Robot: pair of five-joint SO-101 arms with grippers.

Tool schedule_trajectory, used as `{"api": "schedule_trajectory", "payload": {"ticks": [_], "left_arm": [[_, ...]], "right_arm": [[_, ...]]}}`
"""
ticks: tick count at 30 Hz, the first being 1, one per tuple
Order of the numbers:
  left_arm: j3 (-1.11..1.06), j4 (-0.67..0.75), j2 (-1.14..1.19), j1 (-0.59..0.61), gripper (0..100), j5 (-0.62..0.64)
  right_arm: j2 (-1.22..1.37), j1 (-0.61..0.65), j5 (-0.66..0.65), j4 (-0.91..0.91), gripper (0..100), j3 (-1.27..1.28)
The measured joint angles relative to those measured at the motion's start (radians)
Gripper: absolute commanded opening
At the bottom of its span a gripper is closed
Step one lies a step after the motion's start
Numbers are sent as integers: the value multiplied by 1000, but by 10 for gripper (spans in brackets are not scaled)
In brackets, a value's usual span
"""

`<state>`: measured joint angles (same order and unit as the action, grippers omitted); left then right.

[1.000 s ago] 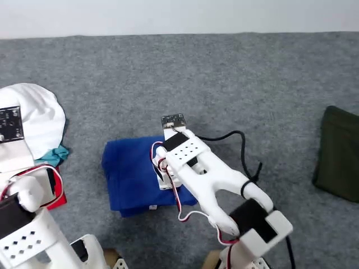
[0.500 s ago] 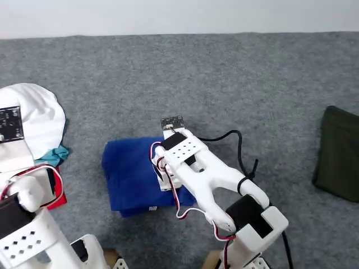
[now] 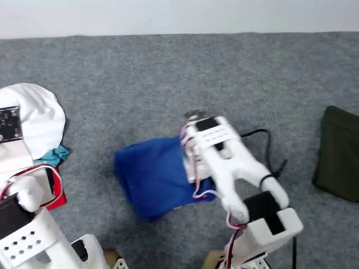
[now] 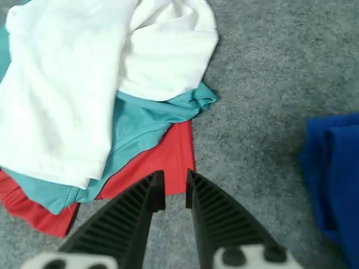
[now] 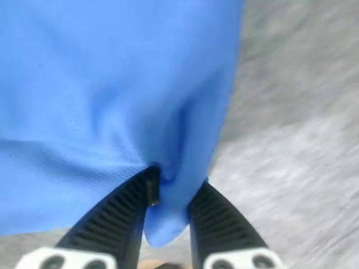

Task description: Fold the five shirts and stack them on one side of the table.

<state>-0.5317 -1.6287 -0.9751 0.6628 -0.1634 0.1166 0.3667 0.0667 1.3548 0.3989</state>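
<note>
Right arm (image 3: 230, 165) extended, fingers (image 5: 126, 210) pinching blue shirt (image 5: 112, 84).

No legible text, number, brand or sign is presented in any view. Fine pale markings are carried by the dark circuit board (image 3: 8, 122) mounted on the left arm beside the surface, but they cannot be read.

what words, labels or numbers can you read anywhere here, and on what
None can be read.
The left arm's circuit board carries tiny marks, too small to read.
The blue shirt, white shirt, teal shirt, red shirt and dark green shirt show no print.
</note>
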Motion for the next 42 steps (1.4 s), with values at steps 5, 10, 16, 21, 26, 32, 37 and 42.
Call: {"api": "schedule_trajectory", "payload": {"ticks": [5,10,16,21,26,32,37,42], "left_arm": [[55,0,0,80,74,-69],[80,0,0,196,73,-169],[81,0,0,348,73,-262],[81,0,0,427,73,-305],[81,0,0,474,73,-333],[81,0,0,535,73,-376],[81,0,0,566,73,-384],[92,-5,0,575,73,-384]], "right_arm": [[0,-147,-270,-137,10,0],[0,-212,-477,-265,10,2],[64,-261,-694,-417,10,-63],[190,-285,-772,-474,10,-258],[347,-285,-778,-474,13,-460],[405,-285,-779,-422,125,-546],[362,-284,-695,-327,243,-548],[261,-247,-588,-187,156,-548]]}}
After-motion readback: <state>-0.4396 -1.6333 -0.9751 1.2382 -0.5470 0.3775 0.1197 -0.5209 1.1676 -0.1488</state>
